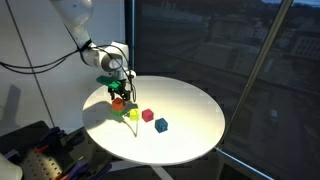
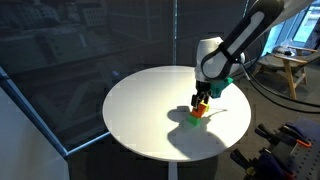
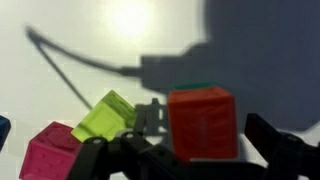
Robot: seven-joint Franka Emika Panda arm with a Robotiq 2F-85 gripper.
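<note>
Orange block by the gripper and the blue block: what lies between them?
Two blocks in a row: a lime block nearest the orange block, then a red block before the blue block, seen in an exterior view.

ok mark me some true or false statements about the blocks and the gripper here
1. The table is round and white. True.
2. In the wrist view the orange block sits between the fingers of the gripper. True.
3. The blue block is stacked on the red block. False: both lie on the table, side by side and apart.
4. The lime block is the loose block farthest from the gripper. False: it is the nearest, and the blue block is farthest.
</note>
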